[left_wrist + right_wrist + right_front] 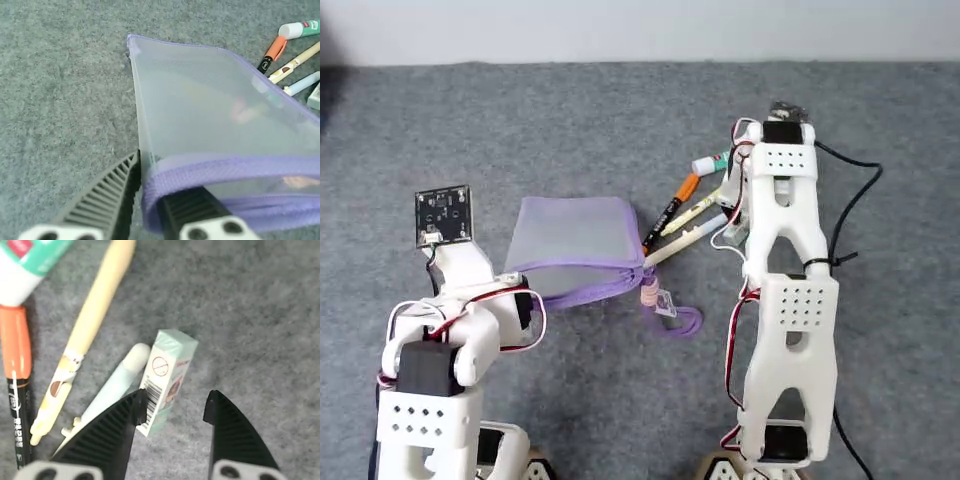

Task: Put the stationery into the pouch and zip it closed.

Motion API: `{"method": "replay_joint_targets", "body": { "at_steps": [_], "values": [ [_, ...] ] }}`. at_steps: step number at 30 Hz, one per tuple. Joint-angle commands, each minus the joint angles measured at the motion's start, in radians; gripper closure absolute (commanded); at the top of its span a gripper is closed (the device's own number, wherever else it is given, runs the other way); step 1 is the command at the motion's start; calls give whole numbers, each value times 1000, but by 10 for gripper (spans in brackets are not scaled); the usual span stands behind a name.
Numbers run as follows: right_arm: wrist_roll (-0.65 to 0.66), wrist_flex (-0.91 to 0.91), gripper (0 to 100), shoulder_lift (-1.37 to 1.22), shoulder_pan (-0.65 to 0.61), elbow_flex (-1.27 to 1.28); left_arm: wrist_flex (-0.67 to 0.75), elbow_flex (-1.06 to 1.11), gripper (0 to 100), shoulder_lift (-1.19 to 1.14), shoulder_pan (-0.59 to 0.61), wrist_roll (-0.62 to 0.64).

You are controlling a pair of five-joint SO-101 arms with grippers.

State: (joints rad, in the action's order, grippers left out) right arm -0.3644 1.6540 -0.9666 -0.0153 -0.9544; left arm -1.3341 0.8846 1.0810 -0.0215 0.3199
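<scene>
Grey carpet-like desk point(620, 110) beneath everything, with a pale wall point(620, 30) along twelve o'clock.

Nearest, toward seven o'clock in the high view: left hand point(150, 185) pinched narrow on the purple zip band at one corner of the pouch point(200, 110), near the desk's middle. Just past that, at five o'clock of the pouch: a purple wrist strap point(685, 322) and a pink charm point(650, 290) trailing from the zip end. Farther, at two o'clock of the pouch: right hand point(177, 400) half open and holding nothing, poised over the eraser box point(167, 375), one finger close beside both the box and the pale blue pen point(117, 385).

Likely trouble:
- Closing here and catching the pen together with the box, or landing a finger on the box's top and flicking it away.
- With only one corner gripped, probably a mouth too slack to take a pushed item, so jamming at the lip or dragging the pouch out of the pinch.
- Possibly a snag of strap or charm in the zip later.

Count: one pouch, contents hard to judge through the mesh. Outside, fanned from the pouch's mouth:
- one eraser box
- one pale blue pen
- one cream pen point(95, 315)
- one orange-and-black marker point(17, 370)
- one glue stick point(25, 260), farthest, at one o'clock

Five pieces of stationery in all.
</scene>
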Motion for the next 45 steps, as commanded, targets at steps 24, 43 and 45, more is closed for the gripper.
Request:
{"method": "replay_joint_targets", "body": {
  "at_steps": [24,43,45],
  "values": [
    [15,7,876,-114,62,-133,44,-7,988,-5,-8,9],
    [242,147,991,352,59,-21,37,-44,988,-6,-8,11],
    [235,147,991,470,59,118,29,-65,988,-6,-9,11]
  ]
}}
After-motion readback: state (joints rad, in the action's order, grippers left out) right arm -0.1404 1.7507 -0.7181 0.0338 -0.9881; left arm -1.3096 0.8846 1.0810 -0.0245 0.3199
